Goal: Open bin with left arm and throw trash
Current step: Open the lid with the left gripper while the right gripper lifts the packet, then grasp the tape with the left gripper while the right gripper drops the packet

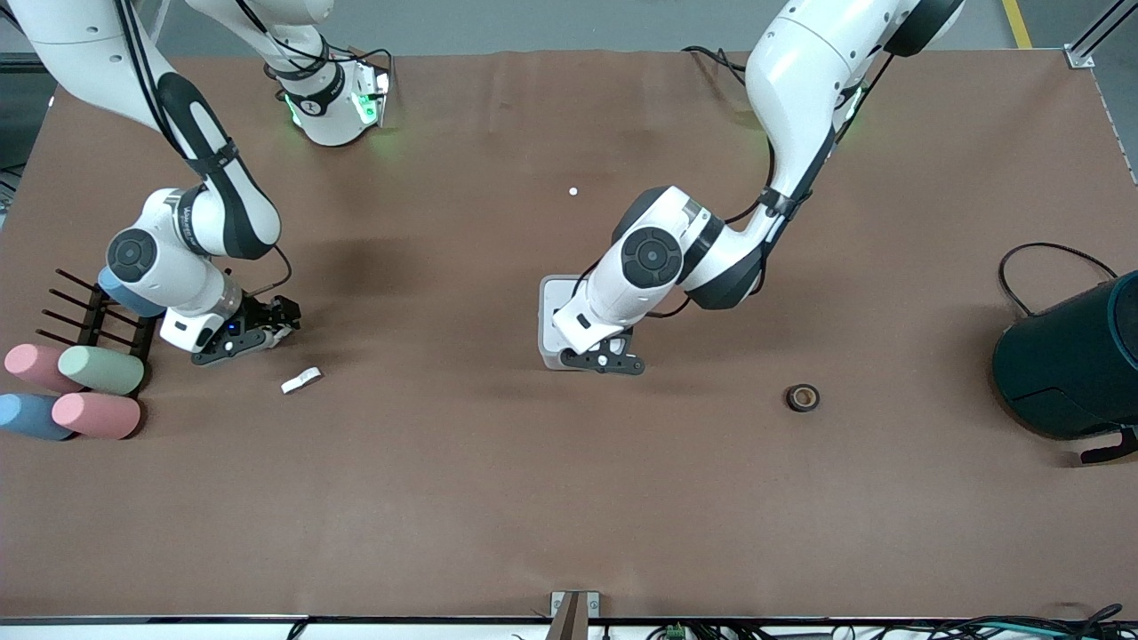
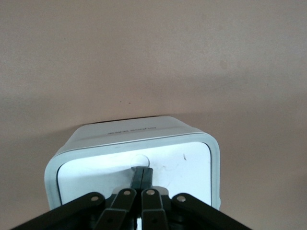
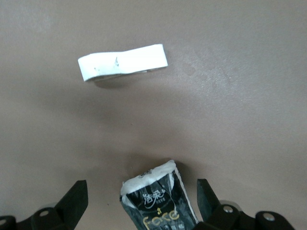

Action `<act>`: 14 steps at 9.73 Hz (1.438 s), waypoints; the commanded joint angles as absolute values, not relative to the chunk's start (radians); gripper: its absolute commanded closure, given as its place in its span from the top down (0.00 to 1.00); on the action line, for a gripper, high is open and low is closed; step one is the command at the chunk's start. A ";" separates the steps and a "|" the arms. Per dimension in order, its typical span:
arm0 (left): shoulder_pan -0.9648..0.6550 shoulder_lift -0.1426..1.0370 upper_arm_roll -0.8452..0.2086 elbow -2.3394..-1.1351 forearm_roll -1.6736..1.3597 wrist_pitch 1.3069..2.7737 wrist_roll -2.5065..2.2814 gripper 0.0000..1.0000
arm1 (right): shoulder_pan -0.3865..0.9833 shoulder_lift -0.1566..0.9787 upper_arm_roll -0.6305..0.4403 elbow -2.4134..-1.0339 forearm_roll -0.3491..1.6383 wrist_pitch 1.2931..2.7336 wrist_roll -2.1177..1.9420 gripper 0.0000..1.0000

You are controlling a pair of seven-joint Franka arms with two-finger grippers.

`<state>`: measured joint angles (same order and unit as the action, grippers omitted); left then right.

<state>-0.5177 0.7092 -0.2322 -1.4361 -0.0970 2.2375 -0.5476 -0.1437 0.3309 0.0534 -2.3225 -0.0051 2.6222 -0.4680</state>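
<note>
The bin (image 1: 550, 300), a small white-grey box with its lid down, stands mid-table. My left gripper (image 1: 605, 362) is shut, and in the left wrist view (image 2: 142, 173) its tips rest on the bin's lid (image 2: 187, 165) at a round dimple. My right gripper (image 1: 260, 332) is low over the table toward the right arm's end. In the right wrist view it (image 3: 141, 189) is open, with the black printed packet (image 3: 158, 206) lying between its fingers. The white strip (image 1: 300, 380) (image 3: 122, 62) lies on the table close by. The black tape ring (image 1: 803, 397) lies toward the left arm's end.
Several pastel cylinders (image 1: 100, 391) and a black rack (image 1: 84, 316) sit at the right arm's end. A large dark teal cylinder (image 1: 1071, 360) with a cable lies at the left arm's end. A small white dot (image 1: 573, 191) is on the mat farther from the front camera than the bin.
</note>
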 commanded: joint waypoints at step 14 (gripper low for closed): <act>-0.015 0.701 -0.218 -1.652 0.257 2.219 0.045 1.00 | 0.229 0.258 0.074 -1.806 0.144 1.996 0.399 0.06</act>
